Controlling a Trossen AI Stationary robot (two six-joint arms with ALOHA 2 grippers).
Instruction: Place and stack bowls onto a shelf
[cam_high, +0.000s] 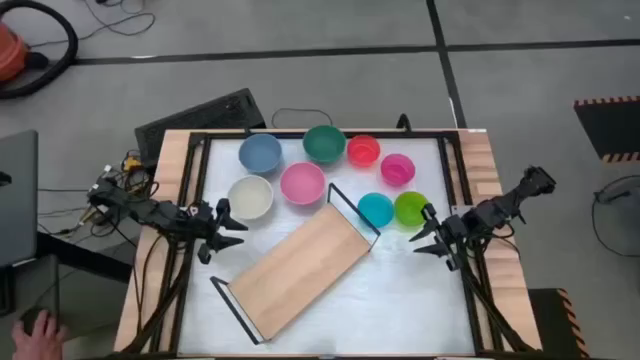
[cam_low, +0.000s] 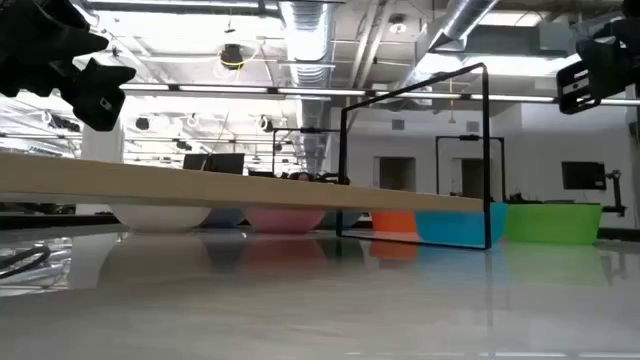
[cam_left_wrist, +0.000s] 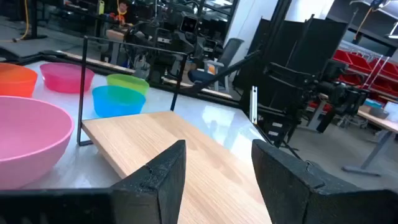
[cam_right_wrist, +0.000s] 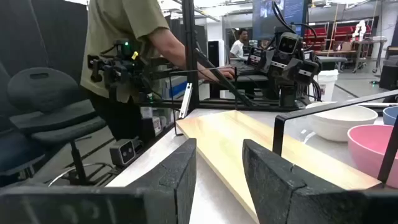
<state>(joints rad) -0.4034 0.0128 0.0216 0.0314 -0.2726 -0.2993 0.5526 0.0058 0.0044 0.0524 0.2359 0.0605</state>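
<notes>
The light-wood shelf (cam_high: 298, 268) with black wire loop frames lies slantwise on the white table, its board raised on the frames. Behind it stand the blue (cam_high: 260, 152), teal (cam_high: 324, 143), red (cam_high: 363, 151), magenta (cam_high: 397, 169), cream (cam_high: 250, 196), pink (cam_high: 302, 183), cyan (cam_high: 375, 209) and lime green (cam_high: 410, 209) bowls, each on its base. My left gripper (cam_high: 232, 226) is open and empty, above the table left of the shelf. My right gripper (cam_high: 425, 236) is open and empty, right of the shelf, near the lime green bowl.
The table has a raised wooden edge (cam_high: 175, 180) and black frame rails on both sides. A person (cam_right_wrist: 134, 43) stands beyond the table in the right wrist view. Bare table shows in front of the shelf (cam_high: 400, 300).
</notes>
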